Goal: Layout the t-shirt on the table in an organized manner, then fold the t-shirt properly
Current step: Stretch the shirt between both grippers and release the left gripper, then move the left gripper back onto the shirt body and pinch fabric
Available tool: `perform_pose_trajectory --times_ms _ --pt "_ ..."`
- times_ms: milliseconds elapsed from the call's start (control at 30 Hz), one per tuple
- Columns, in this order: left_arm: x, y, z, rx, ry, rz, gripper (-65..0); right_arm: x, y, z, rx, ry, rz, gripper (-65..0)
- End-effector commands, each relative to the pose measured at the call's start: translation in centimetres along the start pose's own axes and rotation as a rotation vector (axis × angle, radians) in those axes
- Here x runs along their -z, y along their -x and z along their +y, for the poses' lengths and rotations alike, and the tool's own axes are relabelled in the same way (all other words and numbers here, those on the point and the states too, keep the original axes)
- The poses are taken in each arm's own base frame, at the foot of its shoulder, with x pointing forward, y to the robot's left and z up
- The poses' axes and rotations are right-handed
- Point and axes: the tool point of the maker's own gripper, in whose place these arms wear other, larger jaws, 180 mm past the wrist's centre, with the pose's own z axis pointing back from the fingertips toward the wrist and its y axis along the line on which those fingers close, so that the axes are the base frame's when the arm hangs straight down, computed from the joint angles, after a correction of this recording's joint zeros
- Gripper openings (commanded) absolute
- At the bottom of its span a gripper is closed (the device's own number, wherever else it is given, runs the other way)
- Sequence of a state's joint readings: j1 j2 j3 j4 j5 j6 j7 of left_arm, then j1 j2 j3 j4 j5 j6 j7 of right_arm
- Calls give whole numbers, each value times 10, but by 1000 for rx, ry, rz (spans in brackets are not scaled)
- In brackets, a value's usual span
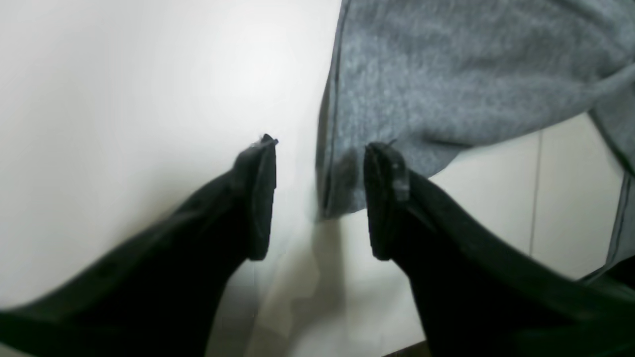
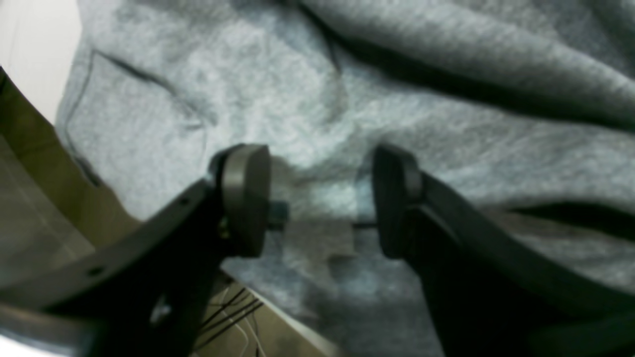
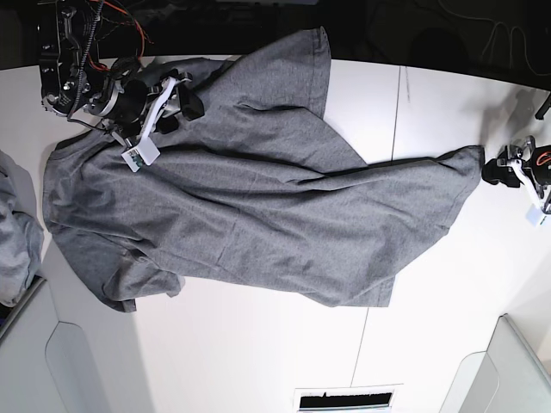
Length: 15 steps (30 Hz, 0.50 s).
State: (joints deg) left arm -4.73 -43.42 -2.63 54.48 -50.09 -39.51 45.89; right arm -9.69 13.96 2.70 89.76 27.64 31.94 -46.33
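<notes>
A paler grey cloth bundle (image 3: 15, 245) lies at the left edge, light grey bins (image 3: 82, 370) along the bottom.

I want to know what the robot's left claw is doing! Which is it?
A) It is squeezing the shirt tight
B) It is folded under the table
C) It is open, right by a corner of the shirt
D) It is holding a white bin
C: in the left wrist view the left gripper has its jaws apart, with only a corner of the t-shirt between the tips and the bare table underneath.
</notes>
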Motion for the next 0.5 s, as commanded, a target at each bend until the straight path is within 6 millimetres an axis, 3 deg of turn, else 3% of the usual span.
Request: perform_pose_trajectory --times_ms 0,233,300,400,467 --pt "-7 -9 3 17 -5 -20 -338 -4 -13 1 -5 -11 -49 -321" --pt "19 16 -24 -16 59 10 -342 -3 -6 1 -4 -11 -15 -321" --pt "24 19 -31 -23 74 11 -410 -3 -2 2 -1 -11 -8 -321" --pt "24 15 -29 -12 63 -5 -619 -3 7 1 -4 1 15 -333" --pt "18 5 -19 11 32 -36 -650 -4 15 -4 -19 25 43 -386"
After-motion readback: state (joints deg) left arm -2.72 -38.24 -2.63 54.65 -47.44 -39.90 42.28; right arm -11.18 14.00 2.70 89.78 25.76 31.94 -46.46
